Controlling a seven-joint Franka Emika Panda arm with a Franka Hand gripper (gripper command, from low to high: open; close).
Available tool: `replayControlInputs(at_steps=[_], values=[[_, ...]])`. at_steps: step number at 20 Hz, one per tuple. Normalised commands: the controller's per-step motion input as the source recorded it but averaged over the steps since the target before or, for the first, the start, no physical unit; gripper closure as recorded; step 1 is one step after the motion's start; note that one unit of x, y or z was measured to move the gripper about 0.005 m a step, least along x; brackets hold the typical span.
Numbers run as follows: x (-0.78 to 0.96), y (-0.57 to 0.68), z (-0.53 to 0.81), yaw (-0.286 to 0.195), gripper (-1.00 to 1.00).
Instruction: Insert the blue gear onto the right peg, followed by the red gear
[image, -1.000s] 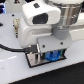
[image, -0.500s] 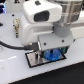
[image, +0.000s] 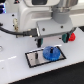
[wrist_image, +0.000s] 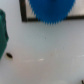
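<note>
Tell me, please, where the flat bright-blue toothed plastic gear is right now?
In the exterior view, the blue gear lies on the right part of the grey black-bordered plate, below the gripper, with the red gear farther right.

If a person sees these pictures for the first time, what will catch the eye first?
Probably the blue gear: it lies on the grey plate, toward the exterior view's right end, and also fills one edge of the wrist view. Next is the large white robot arm looming above the plate. The red gear sits on the table at the exterior view's right.
</note>
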Motion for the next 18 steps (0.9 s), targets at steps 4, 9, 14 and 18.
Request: replayControlInputs(at_steps=[4,9,14,18], values=[[-0.83,0.19,0.03,0.000,-1.00],[-0.80,0.08,-0.04,0.000,-1.00],[-0.73,0.08,-0.11,0.000,-1.00],[-0.64,0.19,-0.17,0.000,-1.00]])
